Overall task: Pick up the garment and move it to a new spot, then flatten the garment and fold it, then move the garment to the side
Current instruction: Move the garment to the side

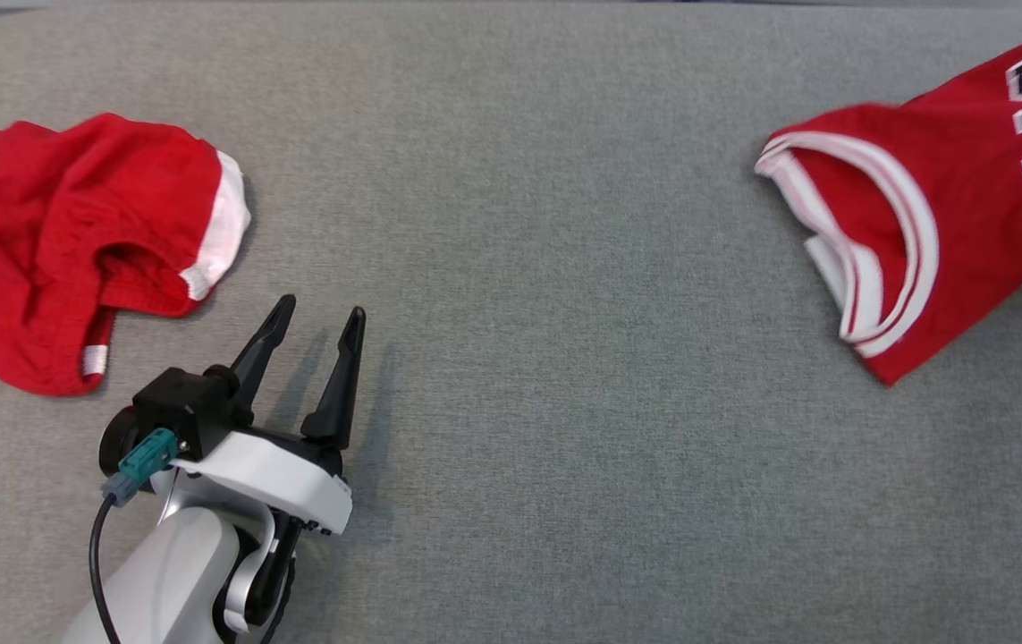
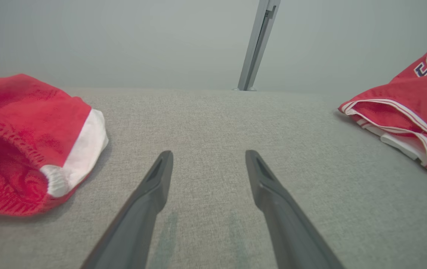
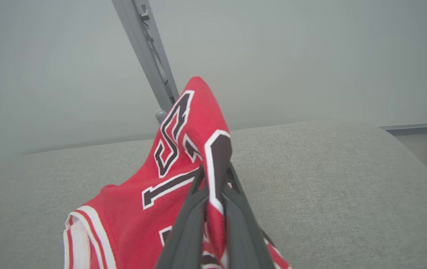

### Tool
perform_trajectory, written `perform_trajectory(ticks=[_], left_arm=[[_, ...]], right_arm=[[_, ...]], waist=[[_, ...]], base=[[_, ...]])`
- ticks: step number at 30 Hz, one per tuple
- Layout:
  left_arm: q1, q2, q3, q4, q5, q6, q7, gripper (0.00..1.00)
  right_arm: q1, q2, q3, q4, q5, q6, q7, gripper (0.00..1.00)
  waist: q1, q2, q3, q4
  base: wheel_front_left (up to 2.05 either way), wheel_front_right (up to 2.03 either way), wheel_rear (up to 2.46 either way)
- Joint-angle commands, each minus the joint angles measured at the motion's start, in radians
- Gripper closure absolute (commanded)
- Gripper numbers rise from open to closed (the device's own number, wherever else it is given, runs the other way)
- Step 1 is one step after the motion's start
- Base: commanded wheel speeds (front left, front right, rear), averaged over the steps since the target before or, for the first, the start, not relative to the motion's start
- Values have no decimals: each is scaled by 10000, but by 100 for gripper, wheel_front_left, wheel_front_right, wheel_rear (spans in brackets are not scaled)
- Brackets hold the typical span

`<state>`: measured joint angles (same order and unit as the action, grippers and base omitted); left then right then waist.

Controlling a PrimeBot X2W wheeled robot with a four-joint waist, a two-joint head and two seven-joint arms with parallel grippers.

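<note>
The garment [image 1: 931, 206] is a red jersey with white trim and dark lettering, lying at the right edge of the grey surface. In the right wrist view my right gripper [image 3: 213, 179] is shut on a raised fold of the garment [image 3: 183, 149], which drapes down to the left. The same jersey [image 2: 415, 101] appears at the right of the left wrist view. My left gripper [image 1: 314, 317] stands open over bare fabric at the lower left, its fingers [image 2: 153, 186] apart with nothing between them.
A second red piece with a white band [image 1: 72, 241] lies crumpled at the far left, just beyond my left gripper. A grey metal post [image 2: 256, 45] rises behind the padded grey surface [image 1: 546, 358]. Its right edge drops to a floor [image 3: 426, 145].
</note>
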<state>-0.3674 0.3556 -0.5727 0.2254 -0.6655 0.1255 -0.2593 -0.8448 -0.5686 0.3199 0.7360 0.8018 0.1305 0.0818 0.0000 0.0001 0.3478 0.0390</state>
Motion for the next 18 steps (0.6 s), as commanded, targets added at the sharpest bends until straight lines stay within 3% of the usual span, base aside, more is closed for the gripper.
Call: perform_trajectory(ticks=[1, 10, 18], left_arm=[[-170, -6, 16, -33, 89, -11, -32, 0], [-758, -29, -60, -28, 330, -149, -42, 0], [-907, -41, -67, 217, 307, -271, -53, 0]], right_arm=[[-176, -14, -109, 104, -57, 7, -110, 100], [-1609, 323, -1070, 2311, -1961, 5, -967, 100], [-2541, 791, -1963, 4363, -3531, 5, -1801, 100]], waist=[[0, -1, 232, -185], [0, -1, 1051, -599], [0, -1, 1113, -658]], base=[[0, 0, 0], [0, 0, 0], [0, 0, 0]])
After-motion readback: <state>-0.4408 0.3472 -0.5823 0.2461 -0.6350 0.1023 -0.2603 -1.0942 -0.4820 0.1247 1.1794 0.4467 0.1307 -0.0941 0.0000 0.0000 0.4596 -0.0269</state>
